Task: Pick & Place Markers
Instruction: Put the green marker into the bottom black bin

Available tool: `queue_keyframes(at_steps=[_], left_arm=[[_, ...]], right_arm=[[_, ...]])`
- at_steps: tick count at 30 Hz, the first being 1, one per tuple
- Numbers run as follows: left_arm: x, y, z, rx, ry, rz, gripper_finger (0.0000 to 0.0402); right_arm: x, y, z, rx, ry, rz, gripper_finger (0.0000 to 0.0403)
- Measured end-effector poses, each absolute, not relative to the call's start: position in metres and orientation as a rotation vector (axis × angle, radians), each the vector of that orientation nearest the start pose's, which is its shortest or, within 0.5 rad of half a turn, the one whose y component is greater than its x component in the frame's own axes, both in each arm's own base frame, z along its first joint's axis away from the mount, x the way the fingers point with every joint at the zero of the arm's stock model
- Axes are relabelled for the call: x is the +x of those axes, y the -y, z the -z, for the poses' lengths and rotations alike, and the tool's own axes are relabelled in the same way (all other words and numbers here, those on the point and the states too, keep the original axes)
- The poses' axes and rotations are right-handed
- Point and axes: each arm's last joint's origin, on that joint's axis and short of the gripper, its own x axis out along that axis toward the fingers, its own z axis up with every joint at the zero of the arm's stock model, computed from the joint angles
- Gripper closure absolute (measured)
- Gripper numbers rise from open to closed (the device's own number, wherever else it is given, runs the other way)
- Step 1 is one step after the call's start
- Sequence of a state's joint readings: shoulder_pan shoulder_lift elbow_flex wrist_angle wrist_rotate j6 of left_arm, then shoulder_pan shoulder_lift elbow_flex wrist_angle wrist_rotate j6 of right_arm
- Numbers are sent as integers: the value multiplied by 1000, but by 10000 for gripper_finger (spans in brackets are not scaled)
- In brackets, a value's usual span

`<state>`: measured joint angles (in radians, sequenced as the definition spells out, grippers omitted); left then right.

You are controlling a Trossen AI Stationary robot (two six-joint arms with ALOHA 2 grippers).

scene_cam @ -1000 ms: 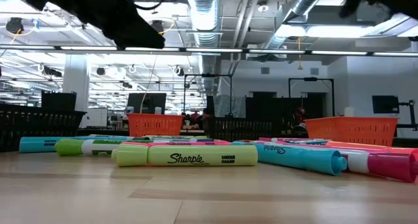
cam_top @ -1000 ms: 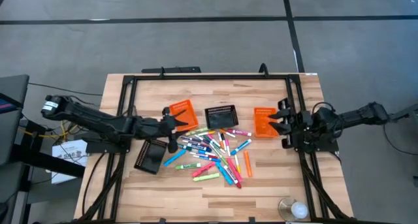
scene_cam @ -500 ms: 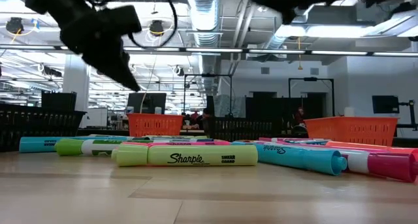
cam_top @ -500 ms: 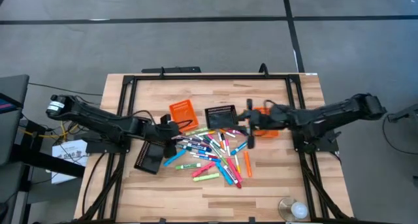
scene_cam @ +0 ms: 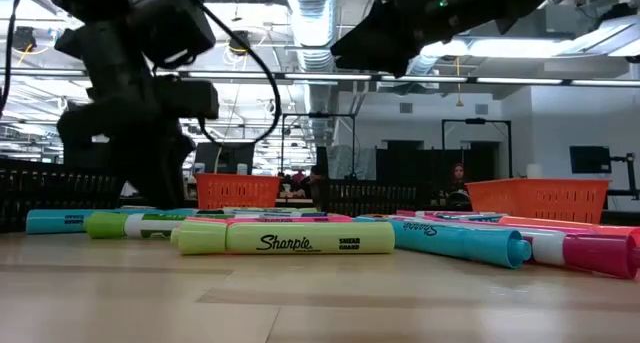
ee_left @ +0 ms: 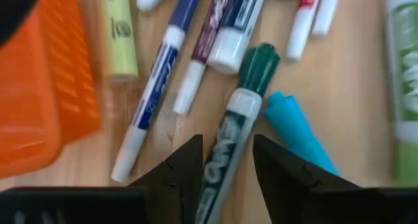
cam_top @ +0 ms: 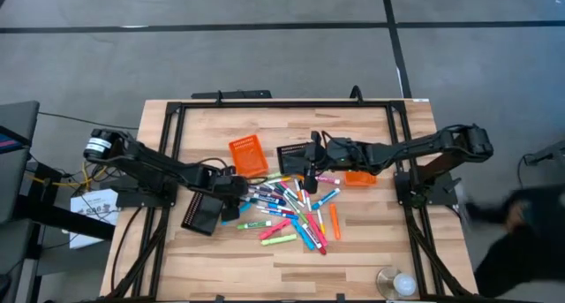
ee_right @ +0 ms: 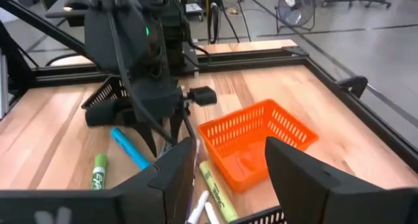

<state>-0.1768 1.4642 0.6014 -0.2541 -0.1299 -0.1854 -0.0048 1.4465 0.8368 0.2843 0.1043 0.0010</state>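
The markers (cam_top: 291, 206) lie in a loose, mixed-colour pile on the wooden table. In the low view a yellow-green highlighter (scene_cam: 285, 238) lies nearest. My left gripper (cam_top: 236, 193) is low at the pile's left edge and open. In the left wrist view its fingers (ee_left: 189, 165) stand on either side of a dark-green-capped marker (ee_left: 251, 77) that lies flat on the table. I cannot tell whether they touch it. My right gripper (cam_top: 311, 162) is open and hovers over the pile's far edge, beside the middle black basket (cam_top: 296, 155).
One orange basket (cam_top: 247, 155) stands at the pile's far left and another (cam_top: 362, 178) under my right arm. A second black basket (cam_top: 203, 212) lies near my left arm. A black frame (cam_top: 265, 104) rims the table. A person (cam_top: 521, 241) shows beyond the near right corner.
My left gripper has come down to the pile's left edge, over the green-capped marker. My right arm has reached from the right orange basket toward the table's left, and its gripper is now over the pile's far edge. A person has entered at the near right.
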Motion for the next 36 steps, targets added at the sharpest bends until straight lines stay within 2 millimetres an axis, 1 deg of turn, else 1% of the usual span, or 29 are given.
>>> queue_keyframes(at_steps=[6,8,11,14,15,17,20,22,24,28,32,36], left_arm=[[239,39,-121,21,-1147,-69,272],[239,39,-120,35,-1149,-55,283],[238,40,-123,34,-1137,-47,313],[235,39,-130,30,-1113,-48,339],[234,38,-135,26,-1091,-48,342],[233,38,-151,13,-1014,-43,341],[226,37,-173,-16,-916,-37,321],[220,36,-188,-55,-846,-43,312],[212,34,-200,-104,-803,-65,311],[189,33,-215,-189,-804,-117,325],[163,37,-216,-334,-904,-196,330],[138,46,-211,-494,-1061,-292,317]], right_arm=[[312,5,-246,-16,-330,109,219],[311,3,-249,-16,-316,105,222],[311,3,-250,-16,-313,103,228],[311,4,-250,-16,-313,106,232],[311,4,-250,-16,-314,108,233],[311,6,-249,-22,-317,112,234],[311,8,-249,-21,-316,118,234],[311,9,-249,-21,-316,122,233],[311,11,-249,-20,-317,127,232],[311,12,-249,-19,-316,132,234],[311,11,-249,-19,-316,128,237],[311,10,-249,-13,-316,122,239]])
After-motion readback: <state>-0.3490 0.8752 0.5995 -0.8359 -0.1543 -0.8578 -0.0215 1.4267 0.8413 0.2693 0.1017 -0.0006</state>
